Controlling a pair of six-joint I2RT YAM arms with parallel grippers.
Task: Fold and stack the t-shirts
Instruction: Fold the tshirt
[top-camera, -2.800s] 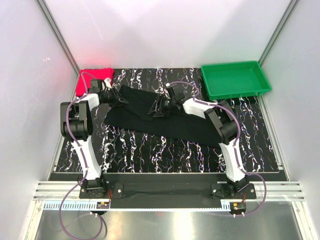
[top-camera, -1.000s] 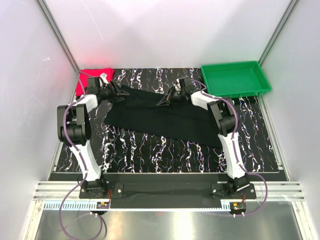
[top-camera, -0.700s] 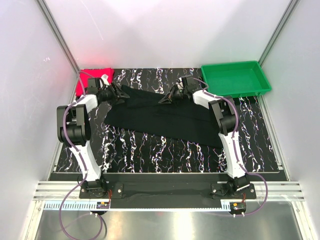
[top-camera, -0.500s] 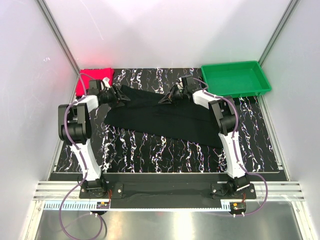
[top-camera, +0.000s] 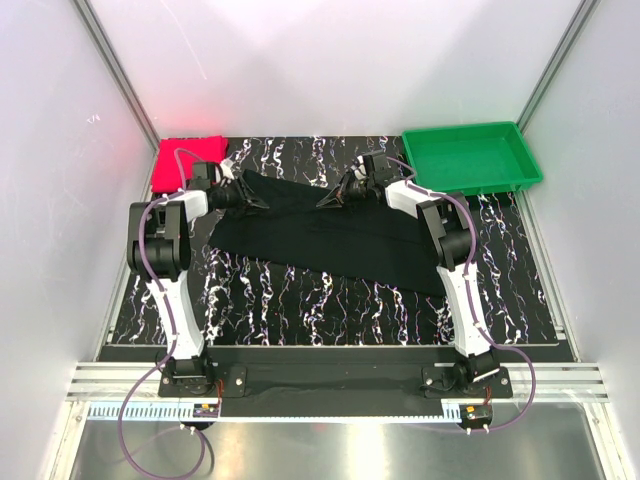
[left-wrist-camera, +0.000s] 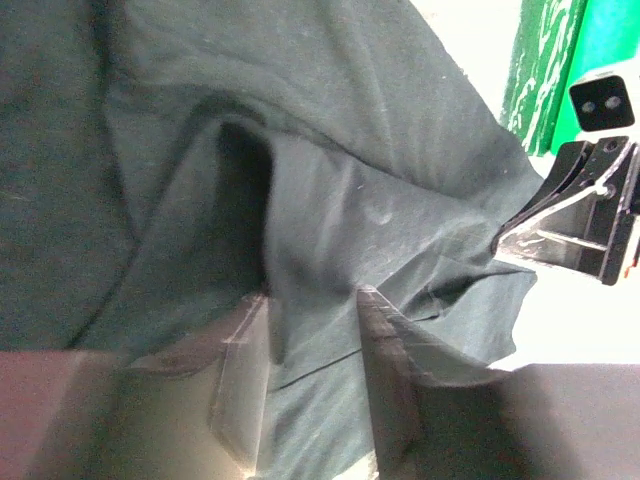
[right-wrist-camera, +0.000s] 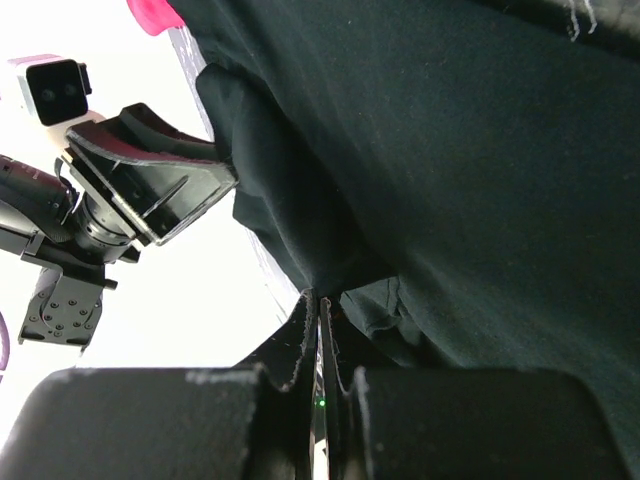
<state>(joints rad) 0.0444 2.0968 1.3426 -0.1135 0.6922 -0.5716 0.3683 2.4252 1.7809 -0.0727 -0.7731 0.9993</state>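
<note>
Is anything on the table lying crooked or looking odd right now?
Yes. The black t-shirt lies askew, slanting across the table and wrinkled, with its far edge pinched up by the right gripper. The red t-shirt sits apart in the far left corner.

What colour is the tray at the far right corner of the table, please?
Green all over; the tray shows best in the top external view.
</note>
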